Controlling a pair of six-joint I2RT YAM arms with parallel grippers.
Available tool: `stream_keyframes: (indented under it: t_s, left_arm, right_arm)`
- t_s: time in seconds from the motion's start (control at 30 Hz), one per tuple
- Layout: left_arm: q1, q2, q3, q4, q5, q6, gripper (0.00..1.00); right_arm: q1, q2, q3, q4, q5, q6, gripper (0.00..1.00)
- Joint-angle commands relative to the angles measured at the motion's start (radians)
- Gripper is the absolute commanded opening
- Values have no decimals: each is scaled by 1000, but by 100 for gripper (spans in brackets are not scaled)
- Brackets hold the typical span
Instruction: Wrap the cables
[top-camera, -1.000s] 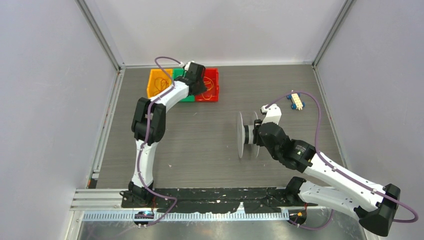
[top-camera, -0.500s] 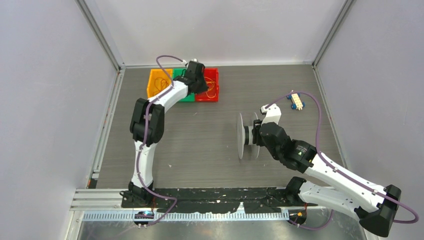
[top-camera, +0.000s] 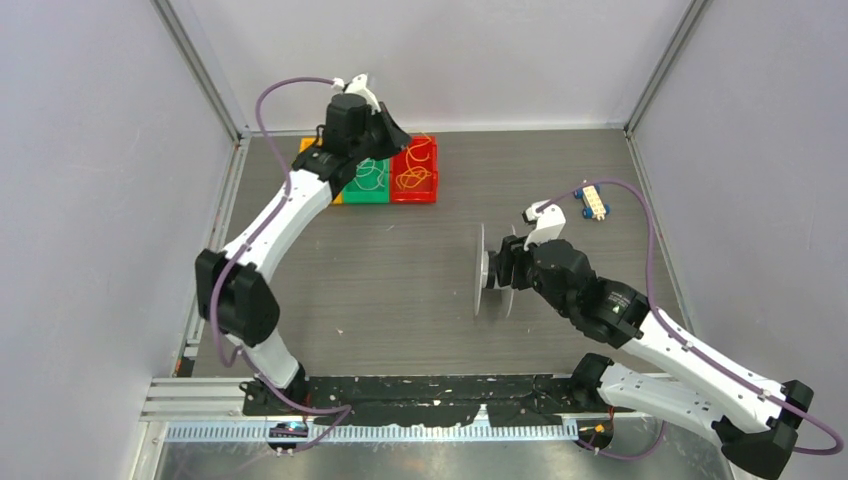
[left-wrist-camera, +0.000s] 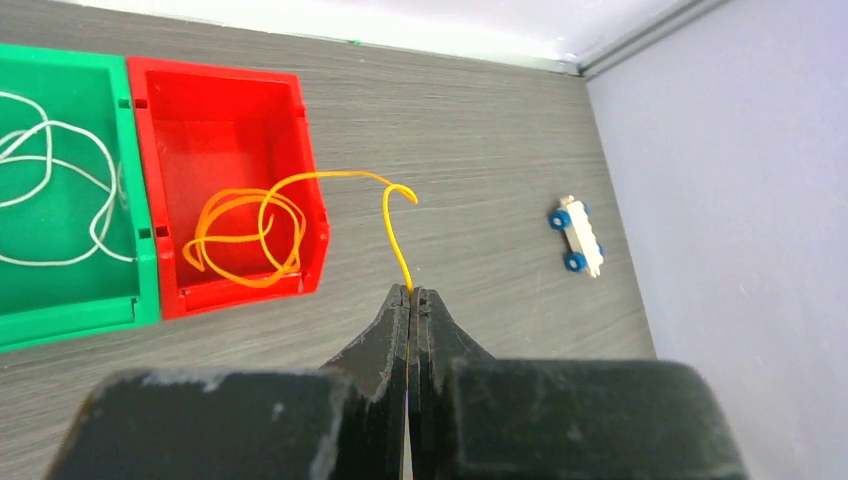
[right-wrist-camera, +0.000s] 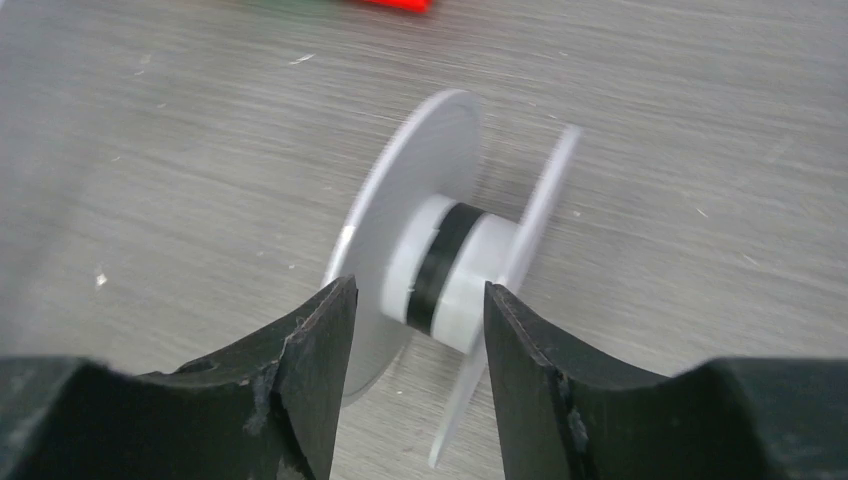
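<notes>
You have the thin yellow-orange wire (left-wrist-camera: 262, 212) loosely looped inside the red bin (left-wrist-camera: 215, 130), one end arcing over its rim, pinched in the left gripper's (left-wrist-camera: 410, 295) closed fingertips.

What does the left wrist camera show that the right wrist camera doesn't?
Left wrist only: the left gripper shut on the yellow-orange wire, its loops lying in the red bin; a white wire in the green bin; a toy car. Right wrist only: a white spool straddled by the right gripper. Both: the grey table and the red bin, just a sliver in the right wrist view.
</notes>
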Motion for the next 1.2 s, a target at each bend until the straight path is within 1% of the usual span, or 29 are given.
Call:
stream_keyframes:
  t_s: [0.0,0.13,0.17,0.23,0.3,0.37,0.47,0.6,0.67,0.77,0.83,0.9,0.97,1.1,1.17]
  left_arm:
    - [1,-156,-64,6,110,86,0]
    - [-14,-290,-84,-88,274,179,0]
    - [-21,-329,-96,-112,293,210,0]
    - [-33,-415,-134,-135,319,271,0]
    - [-32,-478,-168,-143,344,307,0]
    - [-32,-518,-175,-171,378,335,0]
    - [-32,-559,-164,-214,468,348,0]
    - [-33,-619,-170,-228,601,340,0]
    - [-33,-646,-183,-219,650,327,0]
    - [-34,-683,-204,-212,661,315,0]
    - [-33,-701,-223,-204,671,314,0]
    - [-33,-715,-243,-201,673,309,0]
    - [-32,-724,-265,-201,673,311,0]
    - [-32,-741,-301,-196,676,318,0]
    - [-33,-747,-307,-208,655,333,0]
  right_arm:
    - [-1,-2,79,115,-152,-109,57]
    - [-1,-3,156,189,-229,-225,65]
    - [-1,-5,161,210,-238,-273,67]
    - [-1,-16,157,344,-255,-334,70]
    - [-1,-21,157,424,-251,-378,75]
    - [0,-8,174,468,-241,-417,77]
    - [-1,52,219,488,-291,-473,78]
    - [0,129,268,476,-379,-530,80]
    - [-1,161,277,490,-451,-527,81]
    - [0,217,273,574,-611,-487,81]
    - [0,257,264,625,-676,-442,80]
    - [1,293,257,663,-709,-396,79]
    - [3,322,255,679,-723,-352,77]
    - [6,354,255,677,-695,-308,72]
    - [7,348,267,646,-642,-292,71]
